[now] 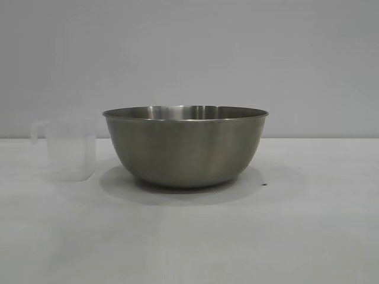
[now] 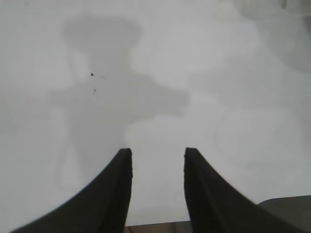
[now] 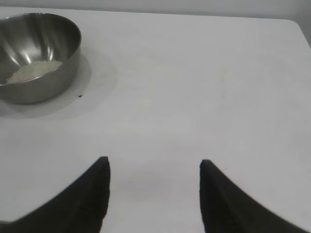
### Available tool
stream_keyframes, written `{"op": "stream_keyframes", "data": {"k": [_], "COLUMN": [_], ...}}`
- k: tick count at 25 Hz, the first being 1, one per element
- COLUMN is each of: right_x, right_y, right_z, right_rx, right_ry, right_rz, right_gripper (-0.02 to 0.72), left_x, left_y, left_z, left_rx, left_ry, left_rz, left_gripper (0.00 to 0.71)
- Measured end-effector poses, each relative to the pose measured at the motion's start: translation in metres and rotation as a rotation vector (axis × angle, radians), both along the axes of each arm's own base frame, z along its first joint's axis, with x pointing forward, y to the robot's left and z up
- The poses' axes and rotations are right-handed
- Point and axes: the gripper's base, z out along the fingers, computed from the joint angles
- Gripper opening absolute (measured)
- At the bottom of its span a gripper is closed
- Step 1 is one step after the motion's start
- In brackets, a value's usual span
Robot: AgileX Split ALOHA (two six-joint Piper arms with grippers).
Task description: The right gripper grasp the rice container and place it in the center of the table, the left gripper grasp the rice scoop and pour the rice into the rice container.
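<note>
The steel rice container (image 1: 186, 147) stands upright in the middle of the white table (image 1: 308, 236). Close beside it, at its left in the exterior view, the translucent rice scoop (image 1: 70, 149) stands upright too. From the right wrist I see a small heap of white rice (image 3: 34, 71) lying inside the rice container (image 3: 58, 53). My right gripper (image 3: 154, 165) is open over bare table, well away from the bowl. My left gripper (image 2: 158, 153) is open above bare table with nothing between its fingers. Neither arm appears in the exterior view.
A tiny dark speck (image 1: 264, 184) lies on the table beside the bowl's base. The left arm's shadow (image 2: 112, 92) falls on the tabletop. The table's rounded far corner (image 3: 296, 24) shows in the right wrist view.
</note>
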Motion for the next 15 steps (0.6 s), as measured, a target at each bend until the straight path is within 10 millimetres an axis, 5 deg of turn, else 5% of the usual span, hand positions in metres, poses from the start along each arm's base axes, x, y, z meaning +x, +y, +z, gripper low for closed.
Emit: {"op": "stream_keyframes", "data": {"k": [15], "right_x": [0.000], "right_y": [0.000], "right_z": [0.000], "right_rx": [0.000], "right_ry": [0.000], "right_rz": [0.000], "right_gripper": [0.358], "left_x": [-0.115], "left_y": [-0.002], "left_z": [-0.002], "left_rx": [0.011], "left_ry": [-0.090], "left_rz": [0.007], "left_gripper": [0.213]}}
